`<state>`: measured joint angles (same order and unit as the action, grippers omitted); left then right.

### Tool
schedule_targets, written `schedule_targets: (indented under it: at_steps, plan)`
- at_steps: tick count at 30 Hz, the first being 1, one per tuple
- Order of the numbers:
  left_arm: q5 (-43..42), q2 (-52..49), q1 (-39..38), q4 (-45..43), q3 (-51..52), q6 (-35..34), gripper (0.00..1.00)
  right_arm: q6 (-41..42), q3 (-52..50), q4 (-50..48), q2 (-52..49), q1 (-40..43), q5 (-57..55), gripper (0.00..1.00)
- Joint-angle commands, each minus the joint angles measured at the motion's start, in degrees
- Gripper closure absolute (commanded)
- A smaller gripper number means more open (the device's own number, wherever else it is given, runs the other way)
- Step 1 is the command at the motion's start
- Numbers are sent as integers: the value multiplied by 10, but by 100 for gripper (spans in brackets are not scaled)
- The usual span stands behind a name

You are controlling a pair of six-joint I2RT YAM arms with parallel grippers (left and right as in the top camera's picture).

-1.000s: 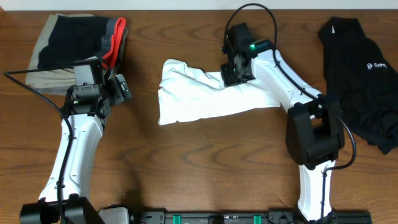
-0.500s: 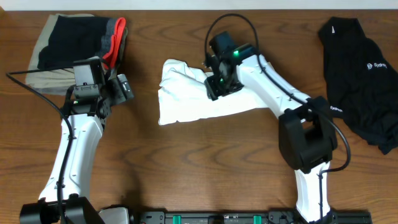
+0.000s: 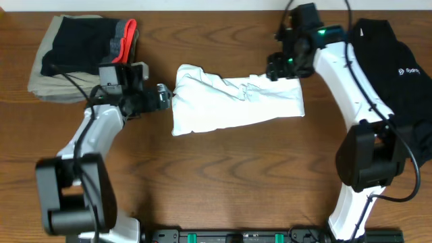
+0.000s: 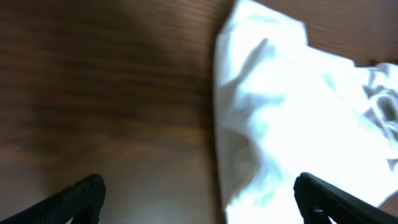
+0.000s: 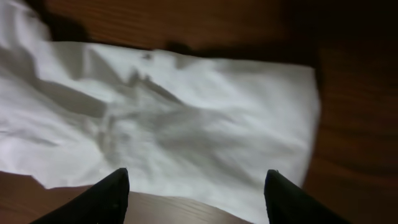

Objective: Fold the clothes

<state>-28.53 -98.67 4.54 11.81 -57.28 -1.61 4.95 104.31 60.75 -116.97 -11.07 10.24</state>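
— Left end effector [image 3: 162, 95]?
— Spread wide; the arm bends rightward, just beside the shirt's [image 3: 229, 101] left edge.
— Right end effector [image 3: 277, 67]?
— Spread too, arm stretched far, over the shirt's far right corner. Open worktop [image 3: 223, 175] lies along its near edge.

The dark brown wood-grain table [image 3: 223, 169] carries three lots of cloth. Near its middle lies the white cotton T-shirt [image 3: 229, 104], folded into a wide, wrinkled band running left to right. At the right edge lies a crumpled black top [image 3: 388, 74] with small white logos. At the far left corner sits a folded stack [image 3: 67, 54] of beige, black and grey-red garments, well apart from the shirt.
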Motion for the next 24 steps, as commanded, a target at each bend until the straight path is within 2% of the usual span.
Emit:
schedule_targets:
  at_steps: [1, 6, 19, 21, 24]
  plan:
    - [-102, -35, 0, -37, -10, 31, 2, -8, 7, 9, 9, 14, 1, 32]
    - [-133, -70, -5, -80, -10, 31, 2, -8, 7, 16, 8, 22, -2, 31]
    - [-122, -117, -62, -113, -11, 46, 0, -8, 7, 21, 8, 23, -14, 30]
    - [-103, -123, -74, -116, -11, 46, 3, -8, 7, 21, 8, 23, -14, 30]
    - [-96, -132, -88, -129, -11, 45, 21, -8, 7, 21, 8, 23, -14, 30]
